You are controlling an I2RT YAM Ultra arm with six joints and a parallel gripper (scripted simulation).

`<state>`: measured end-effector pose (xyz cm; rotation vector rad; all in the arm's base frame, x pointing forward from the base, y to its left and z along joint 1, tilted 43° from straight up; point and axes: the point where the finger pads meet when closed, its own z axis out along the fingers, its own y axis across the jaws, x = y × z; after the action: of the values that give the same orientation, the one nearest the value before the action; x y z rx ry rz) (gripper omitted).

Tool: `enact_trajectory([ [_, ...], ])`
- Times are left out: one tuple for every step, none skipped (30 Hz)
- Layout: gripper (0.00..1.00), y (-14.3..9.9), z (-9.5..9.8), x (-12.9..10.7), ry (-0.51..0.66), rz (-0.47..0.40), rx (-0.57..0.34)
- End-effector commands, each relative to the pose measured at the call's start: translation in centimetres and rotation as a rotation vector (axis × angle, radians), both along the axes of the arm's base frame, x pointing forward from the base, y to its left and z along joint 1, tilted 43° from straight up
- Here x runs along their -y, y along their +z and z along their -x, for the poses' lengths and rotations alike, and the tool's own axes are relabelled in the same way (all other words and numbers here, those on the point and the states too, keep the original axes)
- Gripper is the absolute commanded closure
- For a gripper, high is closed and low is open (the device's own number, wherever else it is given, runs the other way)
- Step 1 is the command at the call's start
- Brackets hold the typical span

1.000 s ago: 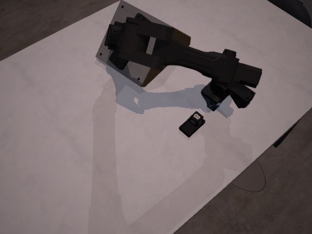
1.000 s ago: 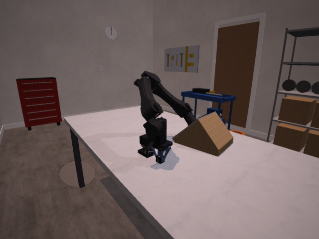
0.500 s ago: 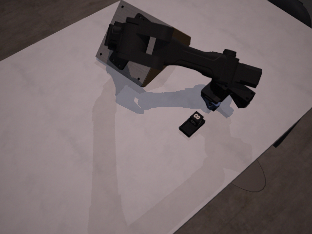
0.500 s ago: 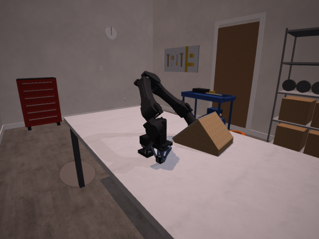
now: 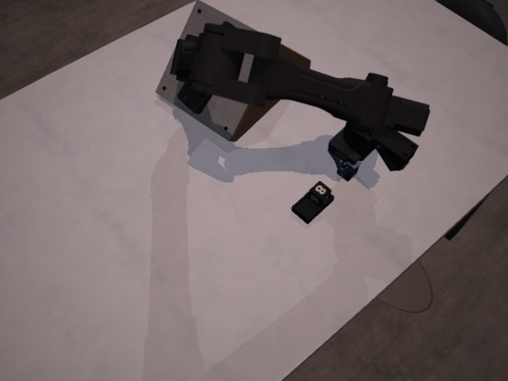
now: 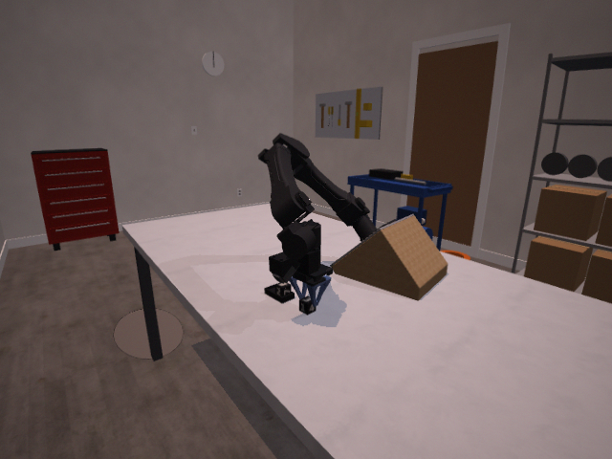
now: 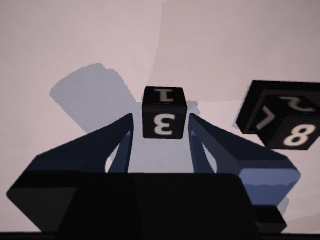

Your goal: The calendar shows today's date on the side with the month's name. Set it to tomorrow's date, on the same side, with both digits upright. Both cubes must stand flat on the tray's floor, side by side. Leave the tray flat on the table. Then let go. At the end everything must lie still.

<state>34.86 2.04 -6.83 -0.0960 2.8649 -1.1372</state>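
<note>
A black cube (image 7: 164, 119) stands on the table outside the tray, with a 3 facing the wrist camera and a 1 on one side. My gripper (image 7: 160, 119) is open around it, and there is a small gap between each blue finger and the cube. In the overhead view the gripper (image 5: 344, 172) points down just right of the black tray (image 5: 312, 202). The second cube (image 5: 320, 190) stands in the tray's far end with an 8 on top; it also shows at the right of the wrist view (image 7: 287, 122). The tray's near half holds no cube.
The arm's brown wedge-shaped mount (image 6: 392, 256) stands behind the gripper. The table's edge (image 5: 451, 229) runs close by on the right of the tray. The tray (image 6: 277, 295) lies near that edge in the side view.
</note>
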Motion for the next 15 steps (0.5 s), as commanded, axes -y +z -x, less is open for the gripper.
enact_trajectory([
  [0.53, 2.0, -0.4, -2.2, 0.018, -0.009, 0.026],
  [0.53, 2.4, -0.3, -2.6, 0.018, -0.009, 0.026],
  [0.53, 2.8, -0.2, -3.0, 0.018, -0.009, 0.026],
  [0.53, 3.2, -0.2, -3.3, 0.018, -0.01, 0.026],
  [0.53, 3.6, -0.1, -3.7, 0.018, -0.01, 0.026],
  [0.53, 4.0, -0.1, -4.1, 0.018, -0.01, 0.026],
  [0.53, 4.3, 0.0, -4.4, 0.018, -0.01, 0.026],
  [0.53, 4.3, 0.0, -4.4, 0.018, -0.01, 0.026],
  [0.53, 4.3, 0.0, -4.4, 0.018, -0.01, 0.026],
  [0.53, 4.7, 0.0, -4.7, 0.018, -0.01, 0.026],
  [0.53, 5.0, 0.1, -5.0, 0.018, -0.01, 0.026],
  [0.53, 5.3, 0.1, -5.3, 0.018, -0.01, 0.026],
  [0.53, 5.5, 0.2, -5.5, 0.018, -0.01, 0.026],
  [0.53, 5.7, 0.2, -5.7, 0.018, -0.01, 0.026],
  [0.53, 5.8, 0.2, -5.8, 0.018, -0.01, 0.026],
])
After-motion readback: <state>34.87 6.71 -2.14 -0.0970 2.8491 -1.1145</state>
